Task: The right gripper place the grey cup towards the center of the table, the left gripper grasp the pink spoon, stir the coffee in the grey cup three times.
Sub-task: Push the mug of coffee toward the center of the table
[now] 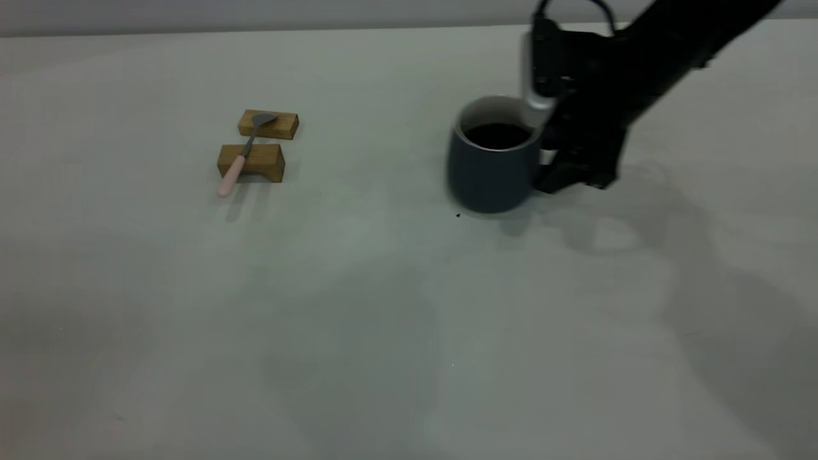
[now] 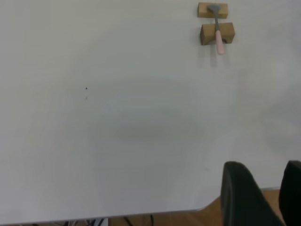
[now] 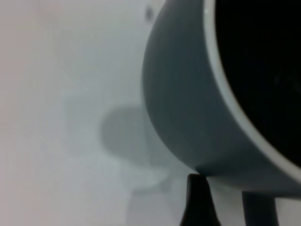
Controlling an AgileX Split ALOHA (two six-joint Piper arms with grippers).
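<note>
Exterior: right claw (image 1: 548, 137) closed on grey cup (image 1: 491, 165) at its handle side, right of centre on tabletop (image 1: 358, 306); coffee (image 1: 497, 135) inside. Pink spoon (image 1: 243, 155) across wooden blocks (image 1: 252, 161), upper left.

Left wrist: left claw (image 2: 265, 195) open, lower right, well apart from spoon.

Right wrist: cup fills upper right.

1. A robot test bench in a lab-like room: a wide, plain pale table (image 1: 358, 306) fills nearly every view, bare of household clutter.
2. A black robot arm (image 1: 645, 57) reaches in from 2 o'clock in the exterior view.
3. At 10 o'clock, two small wooden blocks (image 1: 259, 144) serve as a staged rest for a pink spoon (image 1: 241, 156).
4. Behind the table runs a blank pale wall (image 1: 255, 13).
5. The left wrist view shows wood-toned flooring (image 2: 207, 214) and cables (image 2: 127, 220) past the table's edge.
</note>
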